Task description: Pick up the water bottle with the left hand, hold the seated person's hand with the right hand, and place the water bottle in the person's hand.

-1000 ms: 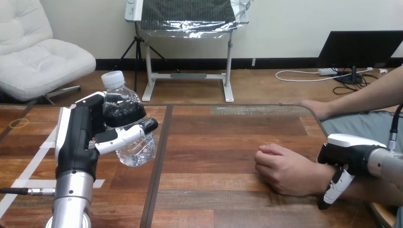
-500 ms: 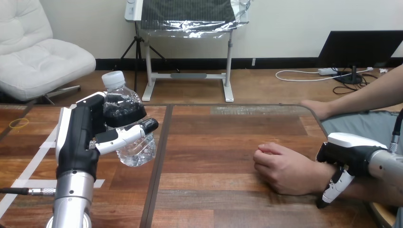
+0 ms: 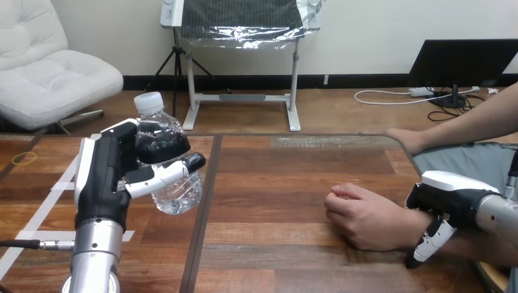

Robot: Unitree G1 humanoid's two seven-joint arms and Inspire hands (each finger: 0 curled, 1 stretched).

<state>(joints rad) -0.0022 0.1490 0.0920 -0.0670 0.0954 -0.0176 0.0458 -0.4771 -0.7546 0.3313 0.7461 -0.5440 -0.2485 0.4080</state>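
In the head view my left hand (image 3: pixel 102 180) is shut on a clear water bottle (image 3: pixel 166 149) with a white cap and a dark label. It holds the bottle upright above the left part of the wooden table (image 3: pixel 275 177). The person's hand (image 3: pixel 360 221) rests as a loose fist on the table at the right. My right hand (image 3: pixel 451 194) lies over the wrist just behind it. Its thumb (image 3: pixel 427 245) curls down the wrist's near side, and its other fingers are hidden behind the wrist.
The person's other hand (image 3: pixel 404 139) lies on the table's far right edge. A yellow rubber band (image 3: pixel 23 158) and strips of white tape (image 3: pixel 46 204) lie at the left. A dark seam (image 3: pixel 204 207) runs down the tabletop between the bottle and the person's hand.
My left hand and the bottle have shifted slightly to the right. The person's fist and my right hand on the wrist have edged a little to the left.
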